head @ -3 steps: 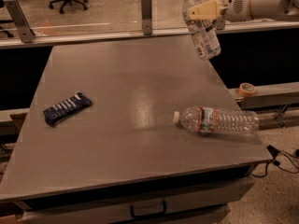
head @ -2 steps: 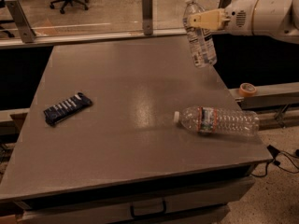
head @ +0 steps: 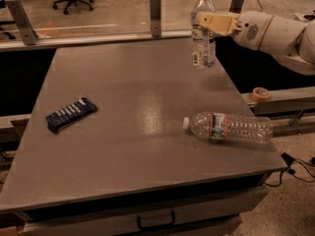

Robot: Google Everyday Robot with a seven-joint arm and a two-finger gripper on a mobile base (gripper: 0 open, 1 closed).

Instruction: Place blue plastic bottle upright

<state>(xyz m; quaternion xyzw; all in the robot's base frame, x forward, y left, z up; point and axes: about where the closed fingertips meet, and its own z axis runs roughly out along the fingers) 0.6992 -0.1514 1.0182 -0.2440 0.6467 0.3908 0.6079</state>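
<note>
At the far right corner of the table, your gripper has the blue plastic bottle clamped high on its body, just under the shoulder, with the pale fingers closed on it from the table's right side. That high grip leaves the bottle hanging cap up and close to vertical, with its base free to meet the table first, which is what an upright placement needs. You cannot tell from this angle whether the base is touching the table top or sits just above it, so judge contact before you let go. The table top under and around the base looks bare, but the spot is close to the table's right edge, so a tilt on release could roll the bottle off. Nearer the table's front right, a longer ribbed bottle with a red-orange band lies on its side, well apart from the drop spot. A dark blue packet lies by the table's left edge. A tape roll rests on a ledge off the table's right side, under the arm.
</note>
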